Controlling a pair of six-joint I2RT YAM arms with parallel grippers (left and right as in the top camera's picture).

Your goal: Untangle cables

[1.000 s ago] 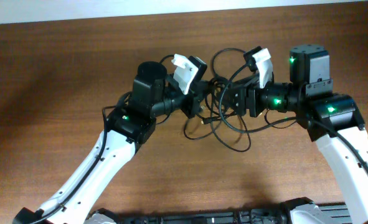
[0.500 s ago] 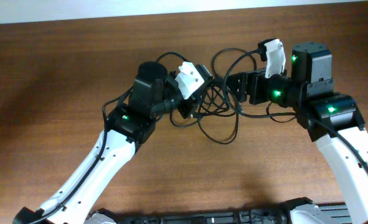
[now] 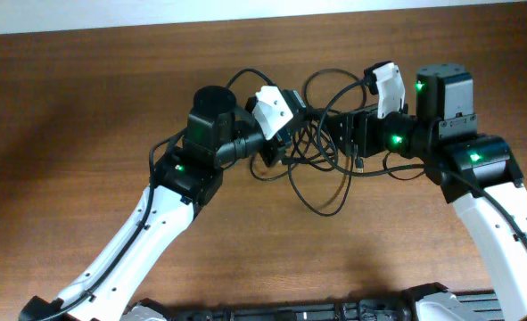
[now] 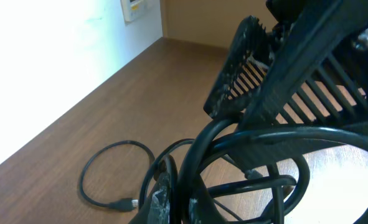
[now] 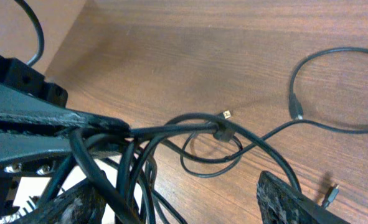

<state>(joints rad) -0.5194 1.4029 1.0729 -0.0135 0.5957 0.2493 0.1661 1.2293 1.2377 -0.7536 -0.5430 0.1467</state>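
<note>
Cables point(image 3: 321, 178) hang in a knot between both arms. The arms moved apart a bit, so the loops look looser. Left gripper point(image 3: 286, 141) pinches the cables; right gripper point(image 3: 339, 134) is spread wide.

Brown wooden counter, black cables on it.
The counter point(image 3: 85, 107) carries tangled cables point(image 3: 317, 160) near the middle. Loose loops spread around the centre, though some strands may be lifted off the wood.

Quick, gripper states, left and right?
Left gripper: shut on the cables.
Right gripper: open, with cables running between its fingers, not pinched.
</note>
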